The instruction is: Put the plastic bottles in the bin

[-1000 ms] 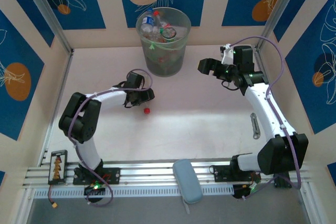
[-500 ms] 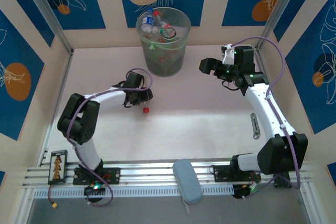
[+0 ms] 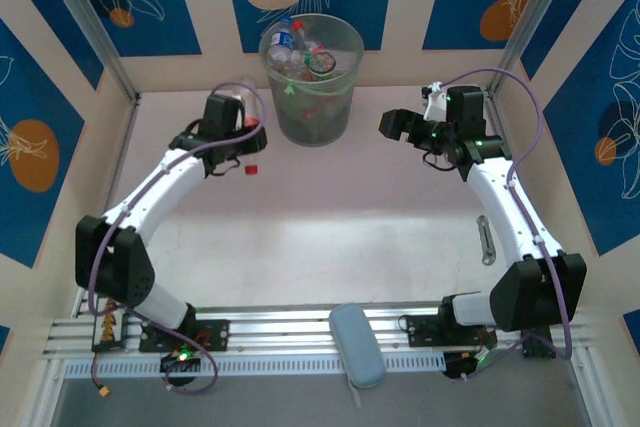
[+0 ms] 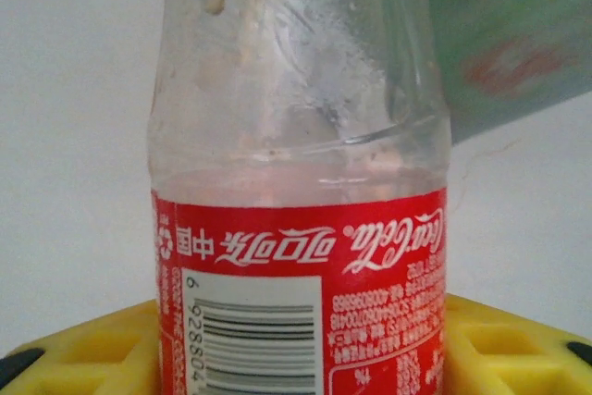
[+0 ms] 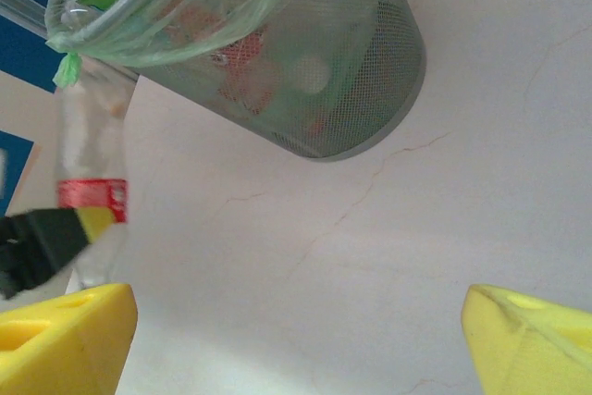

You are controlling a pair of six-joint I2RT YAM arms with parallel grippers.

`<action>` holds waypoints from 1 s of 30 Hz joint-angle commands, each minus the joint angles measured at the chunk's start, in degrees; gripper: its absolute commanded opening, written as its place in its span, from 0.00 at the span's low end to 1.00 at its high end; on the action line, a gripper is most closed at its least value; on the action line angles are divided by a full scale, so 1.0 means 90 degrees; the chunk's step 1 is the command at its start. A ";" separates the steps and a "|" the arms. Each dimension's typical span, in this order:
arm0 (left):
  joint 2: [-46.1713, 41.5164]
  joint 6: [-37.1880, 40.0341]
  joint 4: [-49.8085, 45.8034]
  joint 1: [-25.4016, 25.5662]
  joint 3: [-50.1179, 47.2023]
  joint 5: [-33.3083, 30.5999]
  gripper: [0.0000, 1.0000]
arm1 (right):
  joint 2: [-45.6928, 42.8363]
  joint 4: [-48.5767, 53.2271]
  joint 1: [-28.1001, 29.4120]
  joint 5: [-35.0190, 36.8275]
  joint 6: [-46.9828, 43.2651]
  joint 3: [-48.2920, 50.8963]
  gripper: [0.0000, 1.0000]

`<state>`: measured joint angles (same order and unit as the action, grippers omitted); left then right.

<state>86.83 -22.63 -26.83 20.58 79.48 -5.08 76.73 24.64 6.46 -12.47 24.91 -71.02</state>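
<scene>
A clear plastic bottle [image 4: 301,228] with a red label stands between the yellow fingers [image 4: 83,349] of my left gripper [image 4: 301,358], which is shut on it. From above, that gripper [image 3: 243,145] hangs just left of the bin [image 3: 345,97], and the bottle's red cap [image 3: 251,169] points toward the near side. The bin, a translucent grey-green bucket, holds several bottles [image 3: 298,50]. My right gripper [image 3: 400,127] hovers right of the bin, open and empty. Its wrist view shows the bin [image 5: 370,90] tilted and the held bottle [image 5: 91,150] at the left edge.
Thin metal tongs [image 3: 486,239] lie on the table beside the right arm. A grey-blue oblong pad [image 3: 357,344] rests on the front rail between the arm bases. Patterned walls close in the table at the back and both sides.
My left arm has swung from the table's middle up and left to beside the bin, carrying the red-capped bottle, and its jaws have closed tighter. The right arm has barely moved.
</scene>
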 commanded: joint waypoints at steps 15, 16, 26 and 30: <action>0.1933 0.1771 -0.0042 0.0123 0.4572 0.0799 0.47 | 0.0064 -0.0393 0.0069 -0.0171 0.0199 0.0016 0.91; 0.2063 0.1785 0.0165 0.0143 0.4701 0.0866 0.48 | 0.0115 -0.0482 0.0071 -0.0190 0.0275 -0.0024 0.90; 0.3429 0.1122 0.1182 0.0225 0.6027 0.1434 0.50 | 0.0500 -0.0861 0.0248 -0.0286 0.0515 -0.0142 0.90; 0.4180 0.1060 0.0561 0.0255 0.7050 0.1550 0.53 | 0.0498 -0.0922 0.0259 -0.0294 0.0518 -0.0038 0.90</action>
<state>121.51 -11.73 -20.03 22.28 136.84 6.52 81.23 17.76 8.54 -13.80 29.04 -71.24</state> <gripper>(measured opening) 0.532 0.901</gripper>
